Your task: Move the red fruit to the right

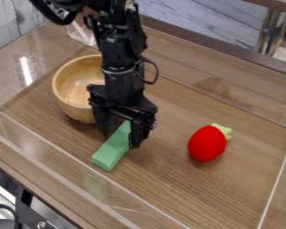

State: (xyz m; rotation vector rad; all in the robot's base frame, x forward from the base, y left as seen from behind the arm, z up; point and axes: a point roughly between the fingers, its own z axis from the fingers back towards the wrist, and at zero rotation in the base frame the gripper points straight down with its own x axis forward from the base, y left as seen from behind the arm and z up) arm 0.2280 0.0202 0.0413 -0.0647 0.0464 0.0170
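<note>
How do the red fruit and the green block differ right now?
The red fruit is rounded, with a leafy top; the green block is long and flat-sided. The fruit sits apart in the open; the block lies under the open gripper, near the wooden bowl. Both rest on the table.

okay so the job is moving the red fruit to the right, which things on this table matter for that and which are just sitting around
Part of the job:
- red fruit, lying on the table toward the right
- claw, open, pointing down over the green block, apart from the fruit

Just lying about:
- green block, flat on the table under the claw
- wooden bowl, at the left, nothing visible inside
</note>
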